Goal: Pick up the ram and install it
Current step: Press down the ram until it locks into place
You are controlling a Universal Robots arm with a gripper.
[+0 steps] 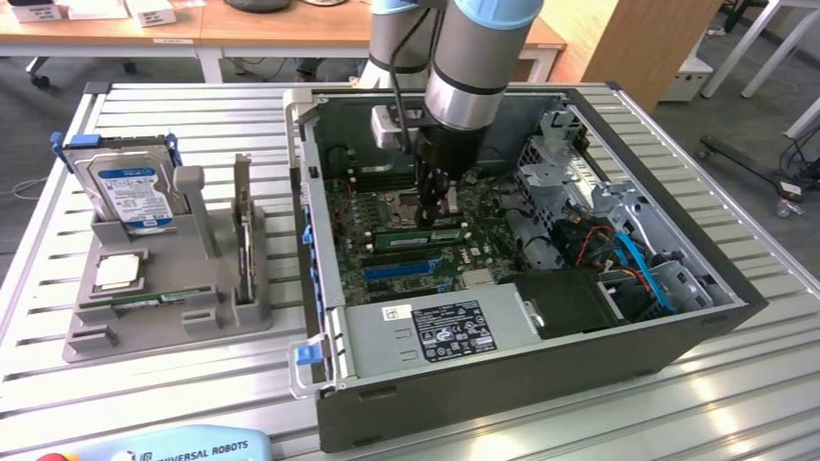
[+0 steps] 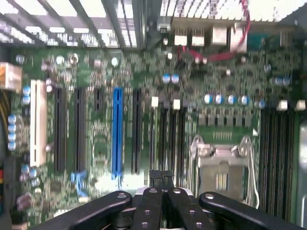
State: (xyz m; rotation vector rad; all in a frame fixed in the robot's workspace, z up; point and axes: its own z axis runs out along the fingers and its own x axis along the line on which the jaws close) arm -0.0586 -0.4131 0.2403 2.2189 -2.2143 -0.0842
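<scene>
A long green ram [image 1: 413, 234] stands on edge in a slot of the motherboard [image 1: 423, 264], inside the open computer case [image 1: 513, 384]. My gripper [image 1: 436, 206] hangs straight above it, fingers pressed together with nothing between them. Whether the tips touch the stick I cannot tell. In the wrist view the shut gripper [image 2: 162, 178] points at the dark memory slots [image 2: 168, 139] beside the silver processor socket [image 2: 220, 167]. A second green stick [image 1: 156, 300] lies in the grey holder [image 1: 167, 331] at the exterior view's left.
The holder also carries a silver-blue hard drive [image 1: 129, 187] and a small square processor chip [image 1: 118, 272]. Inside the case, a drive cage [image 1: 570, 163], cables [image 1: 640, 269] and a black box [image 1: 577, 298] crowd the exterior view's right. A teach pendant [image 1: 180, 447] lies at the front.
</scene>
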